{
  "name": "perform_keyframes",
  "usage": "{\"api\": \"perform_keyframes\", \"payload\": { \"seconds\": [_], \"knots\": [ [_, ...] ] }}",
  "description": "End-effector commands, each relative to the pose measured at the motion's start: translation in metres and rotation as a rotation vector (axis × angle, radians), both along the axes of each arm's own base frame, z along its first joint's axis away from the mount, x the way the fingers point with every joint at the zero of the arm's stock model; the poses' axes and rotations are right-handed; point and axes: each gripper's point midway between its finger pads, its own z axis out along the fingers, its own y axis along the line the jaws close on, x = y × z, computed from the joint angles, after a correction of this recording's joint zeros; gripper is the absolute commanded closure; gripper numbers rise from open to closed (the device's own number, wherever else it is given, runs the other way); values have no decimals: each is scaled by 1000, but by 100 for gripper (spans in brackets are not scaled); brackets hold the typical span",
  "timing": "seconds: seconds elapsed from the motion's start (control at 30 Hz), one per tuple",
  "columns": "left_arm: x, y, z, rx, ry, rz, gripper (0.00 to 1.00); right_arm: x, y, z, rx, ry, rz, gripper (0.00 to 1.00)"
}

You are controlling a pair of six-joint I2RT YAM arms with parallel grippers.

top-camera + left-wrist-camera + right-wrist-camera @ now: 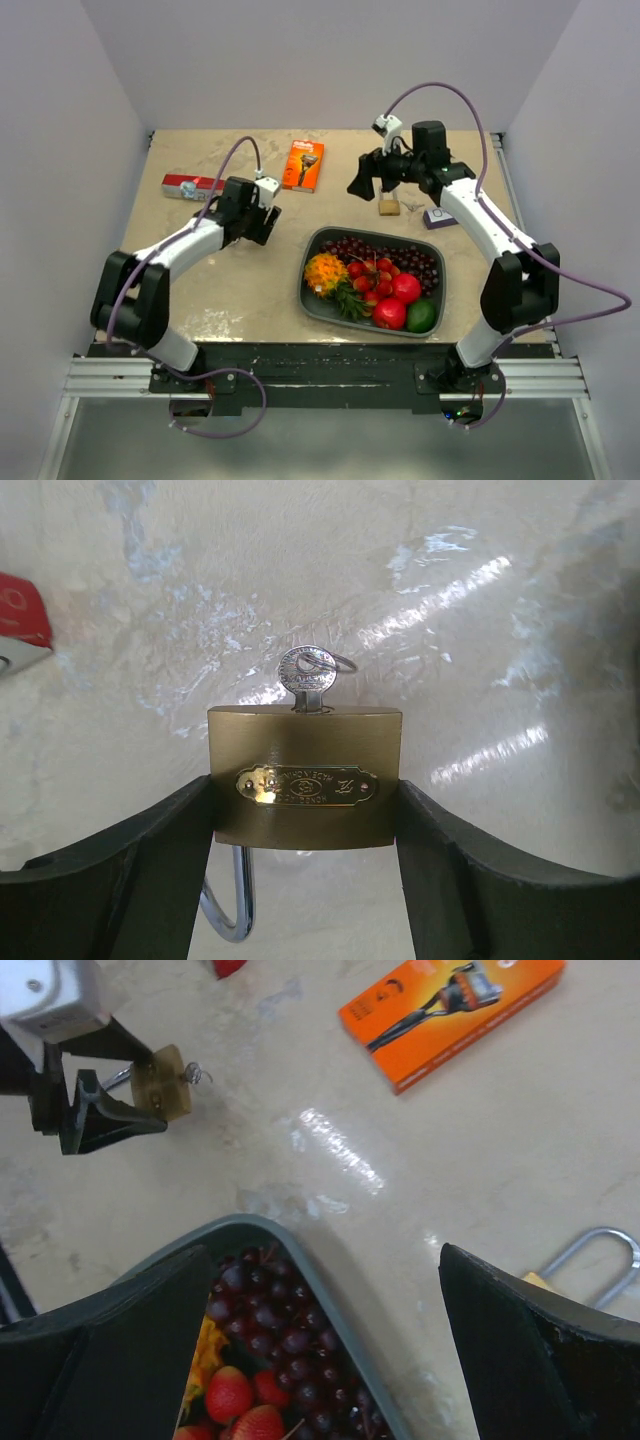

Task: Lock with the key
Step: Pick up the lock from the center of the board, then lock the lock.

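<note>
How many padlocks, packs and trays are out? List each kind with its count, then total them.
Padlocks: 2 (keyed padlock, loose padlock)
Packs: 3 (orange razor pack, red box, purple-and-white box)
Trays: 1 (fruit tray)
Total: 6

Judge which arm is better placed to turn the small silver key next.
Right, likely: the right claw is open and empty, while the left claw grips the brass padlock, small silver key already inserted.
</note>
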Motion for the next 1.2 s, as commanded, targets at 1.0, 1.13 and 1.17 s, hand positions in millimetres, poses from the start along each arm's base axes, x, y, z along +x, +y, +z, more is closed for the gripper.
{"api": "perform_keyframes", "payload": {
  "seconds": [1.0,1.13,1.17],
  "knots": [
    [-82,-41,178,98,-736,-863,100,-109,207,1,369,429,610,7],
    [-78,-41,181,108,-749,-856,100,-121,216,-12,345,480,634,17],
    [-78,-42,182,106,-752,-855,100,-123,218,-12,345,483,639,19]
  ]
}}
